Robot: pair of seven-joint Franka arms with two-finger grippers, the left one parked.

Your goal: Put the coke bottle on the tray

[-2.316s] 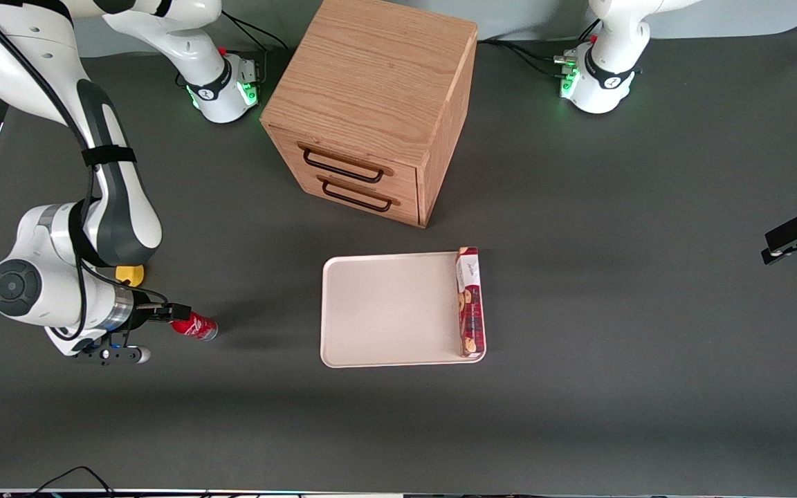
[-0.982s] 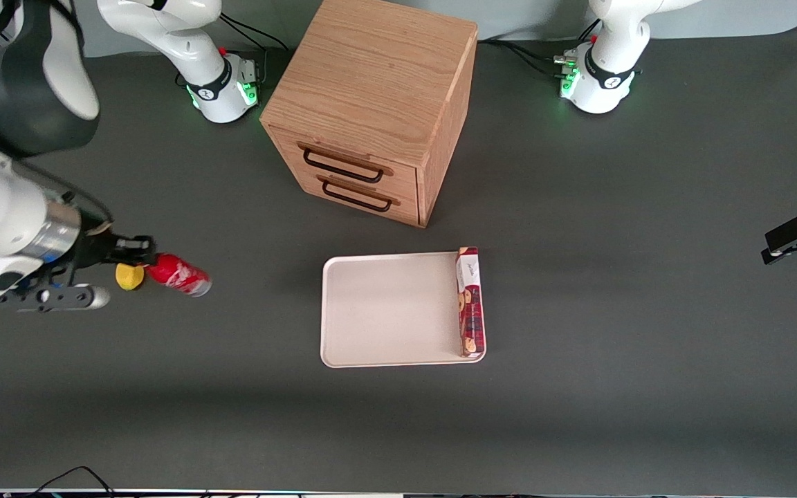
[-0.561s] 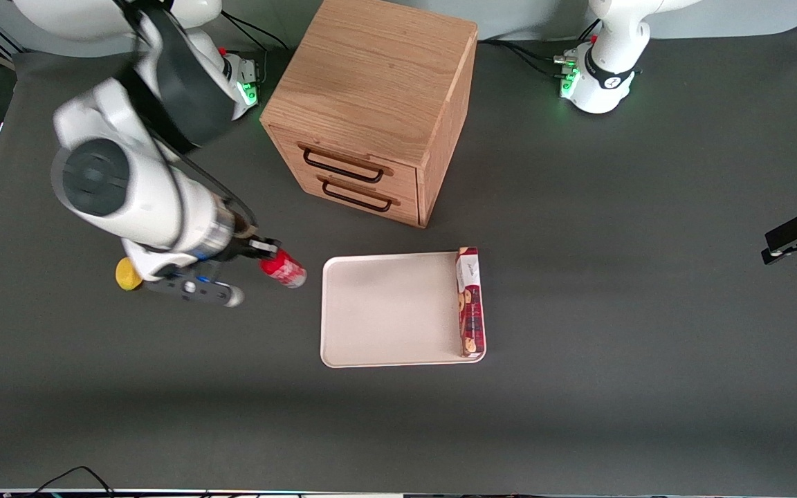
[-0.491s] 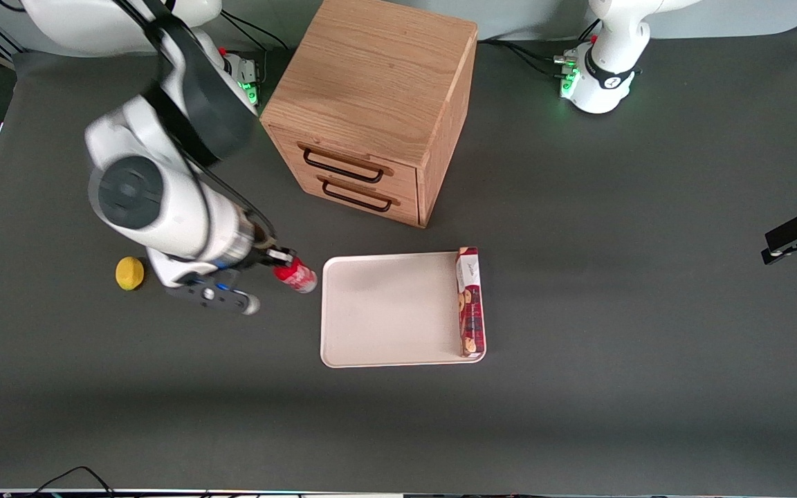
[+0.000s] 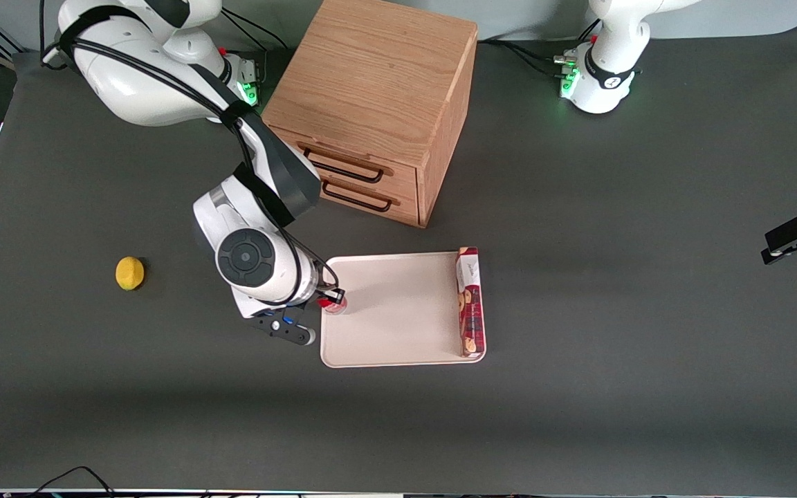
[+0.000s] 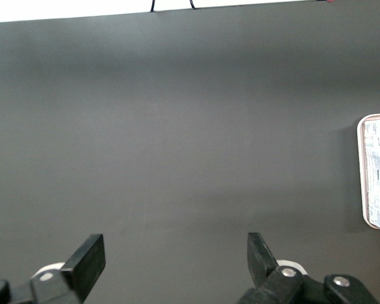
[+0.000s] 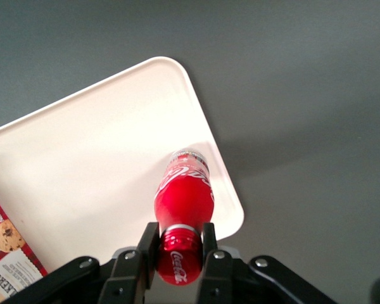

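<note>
Right arm's gripper [image 5: 330, 299] sits over the tray's [image 5: 398, 349] edge at the working arm's end of the table, its two fingers [image 7: 147, 247] pinched on the red cap end of the coke bottle [image 7: 183, 196]. Wrist view shows the bottle hanging cap-up in the grip, silvery base pointing down toward the tray [image 7: 82, 158] surface, just inside the rim near a rounded corner; whether the base touches the tray cannot be told. Front view shows only a sliver of the coke bottle [image 5: 335, 304], the arm's wrist covering the rest. White lettering readable on the bottle's body and on its cap in the wrist view. Tray is cream-white, flat, low-rimmed, lying on the dark grey table [image 5: 578, 387]. Long red cookie box [image 5: 469, 301] lies along the tray edge toward the parked arm's end, well apart from the bottle; a corner of the same cookie box [image 7: 6, 256] with a biscuit picture shows in the wrist view. The middle of the tray between bottle and box is bare. Wooden drawer cabinet [image 5: 374, 104] stands farther from the front camera than the tray, two dark handles on its front, both drawers closed. Small yellow lemon [image 5: 129, 273] rests on the table toward the working arm's end, well apart from tray and gripper.
</note>
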